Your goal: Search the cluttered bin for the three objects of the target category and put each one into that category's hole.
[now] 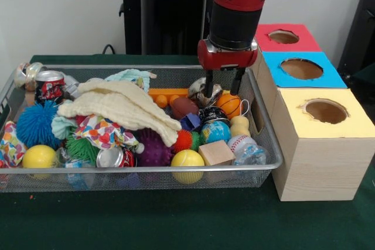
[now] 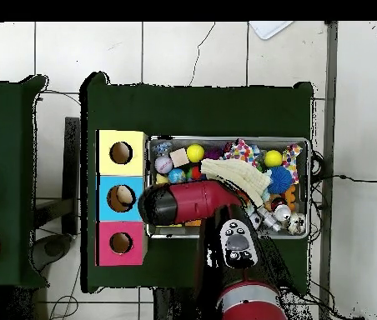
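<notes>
My gripper [image 1: 224, 86] hangs in the far right part of the wire bin [image 1: 266, 144], open, fingers pointing down. Its left finger [image 1: 209, 86] is against a crushed silver can [image 1: 200, 89]; an orange basketball [image 1: 229, 105] lies just below the right finger. Nothing is held. Close by lie a brown football [image 1: 183, 107], a globe ball [image 1: 215, 131] and a baseball [image 1: 240, 143]. Three hole boxes stand right of the bin: red [image 1: 283, 36], blue [image 1: 302, 68], yellow [image 1: 326, 111]. In the overhead view the arm [image 2: 188, 202] hides the gripper, and something pale shows in the blue box's hole [image 2: 123, 197].
A cream cloth [image 1: 126, 106] covers the bin's middle. Around it lie soda cans [image 1: 50, 86], spiky balls [image 1: 36, 124], yellow balls [image 1: 187, 159], a wooden cube [image 1: 215, 152] and a plastic bottle [image 1: 251, 155].
</notes>
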Action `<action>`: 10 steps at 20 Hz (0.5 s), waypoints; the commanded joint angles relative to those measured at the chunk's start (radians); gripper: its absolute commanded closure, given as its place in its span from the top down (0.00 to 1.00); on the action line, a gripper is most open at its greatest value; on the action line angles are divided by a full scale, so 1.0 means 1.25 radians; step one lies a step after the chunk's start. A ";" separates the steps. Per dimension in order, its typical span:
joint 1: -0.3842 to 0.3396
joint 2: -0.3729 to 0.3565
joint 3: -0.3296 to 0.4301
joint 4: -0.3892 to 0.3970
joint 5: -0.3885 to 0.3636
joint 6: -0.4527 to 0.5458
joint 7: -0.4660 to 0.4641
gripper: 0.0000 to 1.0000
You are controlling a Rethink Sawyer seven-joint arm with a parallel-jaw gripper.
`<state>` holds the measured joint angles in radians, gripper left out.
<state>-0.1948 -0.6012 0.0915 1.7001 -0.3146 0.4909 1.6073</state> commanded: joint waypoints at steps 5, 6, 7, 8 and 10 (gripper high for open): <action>0.024 0.006 0.004 -0.061 0.056 0.113 0.112 1.00; 0.028 0.012 0.003 -0.068 0.059 0.114 0.116 1.00; 0.029 0.013 0.003 -0.069 0.061 0.113 0.116 1.00; 0.032 0.013 0.000 -0.069 0.063 0.114 0.118 1.00; 0.037 0.014 -0.003 -0.068 0.067 0.112 0.121 1.00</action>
<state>-0.1594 -0.6024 0.0839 1.6715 -0.2744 0.5198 1.6073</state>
